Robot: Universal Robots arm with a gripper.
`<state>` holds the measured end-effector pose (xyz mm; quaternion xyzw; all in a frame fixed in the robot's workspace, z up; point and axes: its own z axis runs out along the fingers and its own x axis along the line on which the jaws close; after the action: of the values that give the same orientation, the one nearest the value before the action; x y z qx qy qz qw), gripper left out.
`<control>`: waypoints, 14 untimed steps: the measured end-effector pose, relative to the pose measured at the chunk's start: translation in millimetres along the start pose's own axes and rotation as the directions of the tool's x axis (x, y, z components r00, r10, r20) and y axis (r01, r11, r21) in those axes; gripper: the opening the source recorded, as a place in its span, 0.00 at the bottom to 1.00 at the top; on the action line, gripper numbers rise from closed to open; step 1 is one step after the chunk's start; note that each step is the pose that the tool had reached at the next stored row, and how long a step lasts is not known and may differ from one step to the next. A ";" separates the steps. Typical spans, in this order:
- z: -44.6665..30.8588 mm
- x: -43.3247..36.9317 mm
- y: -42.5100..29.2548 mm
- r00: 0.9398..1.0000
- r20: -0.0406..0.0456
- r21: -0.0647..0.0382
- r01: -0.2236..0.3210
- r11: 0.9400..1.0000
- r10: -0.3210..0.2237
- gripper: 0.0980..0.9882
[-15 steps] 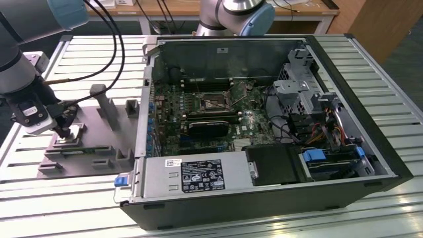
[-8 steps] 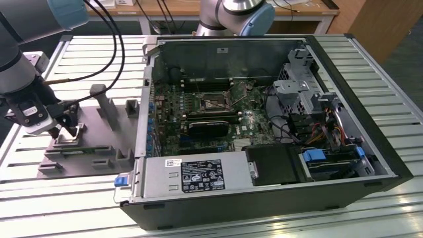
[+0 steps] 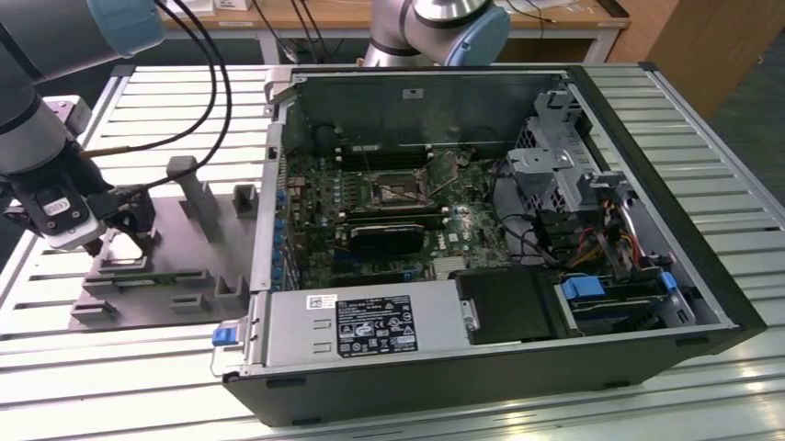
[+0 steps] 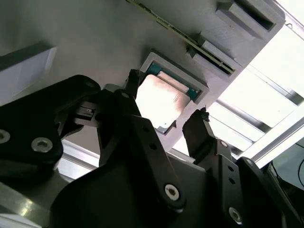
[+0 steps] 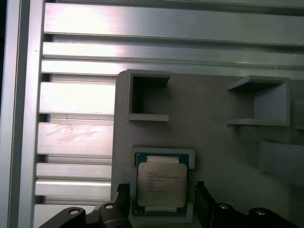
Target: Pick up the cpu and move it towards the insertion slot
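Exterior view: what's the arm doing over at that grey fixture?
The arm's gripper is down over the grey fixture at the exterior view's left. Both wrist views show it open, with one finger on each side of the cpu. The cpu lies flat in its fixture pocket and has not yet been lifted. The insertion slot is on the motherboard inside the open computer case, well off to the exterior view's right of the gripper.
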<state>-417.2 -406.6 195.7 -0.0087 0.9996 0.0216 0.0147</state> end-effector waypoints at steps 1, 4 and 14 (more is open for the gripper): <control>0.8 0.2 0.0 1.000 0.001 -0.005 0.000 1.000 0.000 0.62; 3.4 0.5 -0.2 1.000 0.002 -0.018 0.000 1.000 0.000 0.62; 11.0 1.8 -0.6 1.000 0.003 -0.021 -0.011 1.000 0.011 0.62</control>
<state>-418.7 -406.7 184.7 -0.0034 0.9994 0.0320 0.0159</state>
